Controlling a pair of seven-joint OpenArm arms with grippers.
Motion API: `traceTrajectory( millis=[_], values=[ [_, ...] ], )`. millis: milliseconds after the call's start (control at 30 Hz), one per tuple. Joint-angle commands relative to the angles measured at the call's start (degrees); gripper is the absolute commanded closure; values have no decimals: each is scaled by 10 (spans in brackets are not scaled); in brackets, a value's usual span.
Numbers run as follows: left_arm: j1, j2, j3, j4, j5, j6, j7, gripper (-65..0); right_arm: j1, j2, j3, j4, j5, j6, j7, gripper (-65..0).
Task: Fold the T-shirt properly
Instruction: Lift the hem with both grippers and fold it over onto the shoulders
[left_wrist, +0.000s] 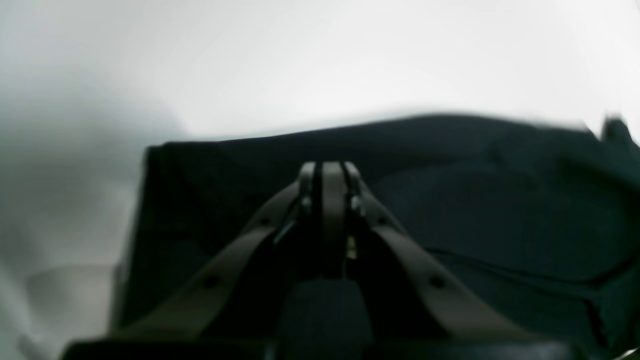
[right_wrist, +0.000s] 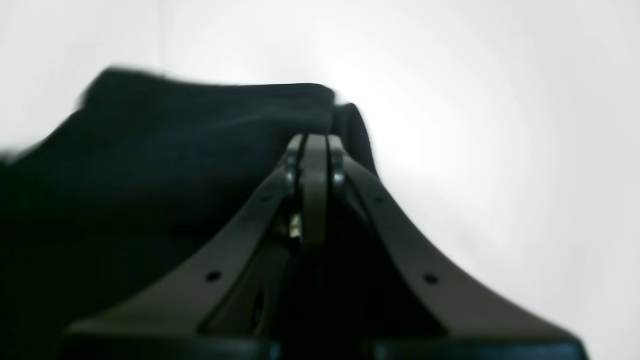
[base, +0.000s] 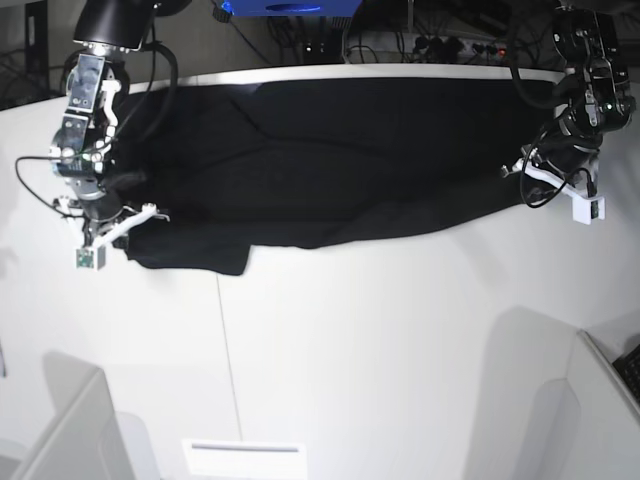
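The black T-shirt (base: 330, 150) lies spread across the far half of the white table (base: 380, 340), plain side up, its near edge curved and rumpled. My left gripper (base: 515, 172) sits at the shirt's right edge in the base view; in its own wrist view the gripper (left_wrist: 330, 167) is shut, its tips closed on dark T-shirt cloth (left_wrist: 500, 210). At the shirt's near-left corner my right gripper (base: 158, 213) is also shut, and its wrist view shows the gripper (right_wrist: 315, 140) against bunched T-shirt cloth (right_wrist: 150, 165). Cloth is held between each pair of fingers.
A seam (base: 225, 360) runs down the table's front half. Grey panels stand at the front left (base: 60, 430) and front right (base: 600, 400) corners. Cables and a blue object (base: 285, 8) sit behind the far edge.
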Motion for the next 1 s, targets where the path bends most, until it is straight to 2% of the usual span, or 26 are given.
traceTrajectory(
  millis=[0,133,233,333,433,567,733,833,967],
  values=[
    [3,-8,-4,12,-5,-15,-7,0,3,4,2,21,4,1,12,0],
    [15,-8,-4,12,-5,-46,-7,0,-20,4,2,64,4,1,5,0],
    [21,-8,-4,12,-5,-46,-7,0,-22,4,2,90,4,1,-39,0],
    [29,-8,-4,13,-5,-46,-7,0,-23,4,3,95,4,1,-61,0],
    [45,-15,-4,14,-4,-46,-8,0,-38,2,16,103,4,1,-62,0],
    [57,-24,-4,17,-4,-46,-10,0,-58,-30,57,138,4,2,-63,0],
    [57,-25,-7,18,-4,-46,-7,0,-88,-37,58,149,4,2,-64,0],
    [57,-27,-28,20,-5,-47,-7,0,-99,-55,62,150,4,2,-64,0],
    [67,-28,-53,21,-5,-47,-6,0,-117,-56,62,155,4,2,-64,0]
  ],
)
